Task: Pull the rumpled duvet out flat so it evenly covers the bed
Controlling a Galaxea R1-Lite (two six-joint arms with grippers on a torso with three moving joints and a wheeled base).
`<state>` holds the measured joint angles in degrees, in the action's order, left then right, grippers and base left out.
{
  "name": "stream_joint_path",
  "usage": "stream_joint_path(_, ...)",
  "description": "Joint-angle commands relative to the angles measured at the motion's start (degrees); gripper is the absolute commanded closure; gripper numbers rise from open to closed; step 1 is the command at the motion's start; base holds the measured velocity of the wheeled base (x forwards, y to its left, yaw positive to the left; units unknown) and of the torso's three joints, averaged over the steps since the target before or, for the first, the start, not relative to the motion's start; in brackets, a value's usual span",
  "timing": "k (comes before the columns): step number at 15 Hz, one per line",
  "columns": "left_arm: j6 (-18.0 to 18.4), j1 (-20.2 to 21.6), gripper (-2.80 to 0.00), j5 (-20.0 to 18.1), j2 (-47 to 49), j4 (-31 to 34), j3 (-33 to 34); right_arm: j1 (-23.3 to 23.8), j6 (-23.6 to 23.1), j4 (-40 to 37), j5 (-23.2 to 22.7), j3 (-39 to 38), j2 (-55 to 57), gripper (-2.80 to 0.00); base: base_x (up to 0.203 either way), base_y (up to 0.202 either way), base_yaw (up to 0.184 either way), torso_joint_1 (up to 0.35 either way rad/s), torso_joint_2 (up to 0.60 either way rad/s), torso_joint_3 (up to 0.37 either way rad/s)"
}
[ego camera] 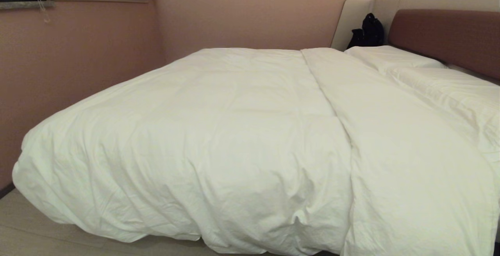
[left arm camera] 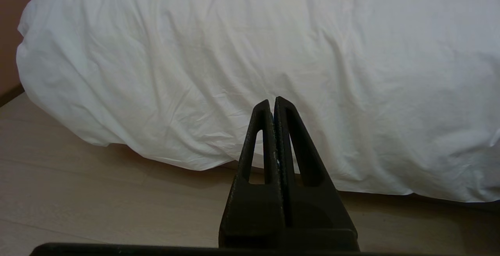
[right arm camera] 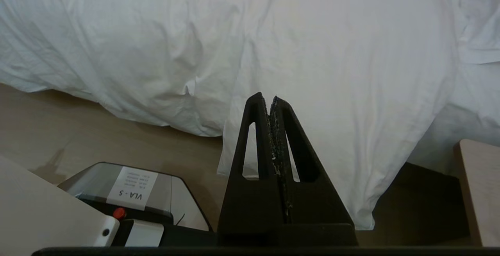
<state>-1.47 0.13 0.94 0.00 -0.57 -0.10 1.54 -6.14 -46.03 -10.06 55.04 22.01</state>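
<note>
1 puffy creased white duvet (ego camera: 218, 138) spread over 1 bed (ego camera: 445, 37), overhanging near edge; 2 soft rectangular white pillows (ego camera: 394, 58) by padded reddish headboard. Left gripper (left arm camera: 272, 101) and right gripper (right arm camera: 266, 99), black tapered fingers pressed together, empty, facing duvet above pale wood floor (left arm camera: 78, 193).

We are looking at the bed (ego camera: 441, 33), which is carrying a white duvet (ego camera: 218, 131) spread over nearly its whole top. The near edge is hanging down toward the pale wooden floor (ego camera: 27, 228) (a long fold is running across it). Two white pillows (ego camera: 390, 58) are lying against the reddish-brown headboard, just past the duvet's edge.
</note>
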Motion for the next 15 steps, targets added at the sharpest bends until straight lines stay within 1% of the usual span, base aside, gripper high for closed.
stream_joint_path(1,0.0,0.0,0.00,0.0,0.0,0.0,0.0,0.1,0.0,-0.2,0.0,-0.3,-2.7,0.00,0.000,0.000,0.000,0.000,0.00,0.000)
stream_joint_path(4,0.0,0.0,0.00,0.0,0.0,0.0,0.0,0.0,0.7,0.3,-0.2,-2.2,-8.0,0.00,0.000,0.000,0.000,0.000,0.00,0.000)
stream_joint_path(6,0.0,0.0,0.00,0.0,0.0,0.0,0.0,-0.1,1.7,4.6,0.1,-4.6,-11.4,0.00,0.000,0.000,0.000,0.000,0.00,0.000)
stream_joint_path(7,0.0,0.0,0.00,0.0,0.0,0.0,0.0,-0.3,2.9,6.5,0.9,-5.1,-12.3,0.00,0.000,0.000,0.000,0.000,0.00,0.000)
stream_joint_path(9,0.0,0.0,0.00,0.0,0.0,0.0,0.0,-0.5,5.1,7.9,2.2,-6.3,-15.0,0.00,0.000,0.000,0.000,0.000,0.00,0.000)
stream_joint_path(11,0.0,0.0,0.00,0.0,0.0,0.0,0.0,-0.6,5.7,9.5,2.4,-8.4,-18.5,0.00,0.000,0.000,0.000,0.000,0.00,0.000)
stream_joint_path(13,0.0,0.0,0.00,0.0,0.0,0.0,0.0,-0.6,6.0,13.5,2.4,-11.6,-21.3,0.00,0.000,0.000,0.000,0.000,0.00,0.000)
stream_joint_path(14,0.0,0.0,0.00,0.0,0.0,0.0,0.0,-0.6,6.6,16.7,3.3,-12.8,-21.9,0.00,0.000,0.000,0.000,0.000,0.00,0.000)
stream_joint_path(15,0.0,0.0,0.00,0.1,0.0,0.0,0.0,-0.6,7.6,18.7,6.8,-13.4,-21.9,0.00,0.000,0.000,0.000,0.000,0.00,0.000)
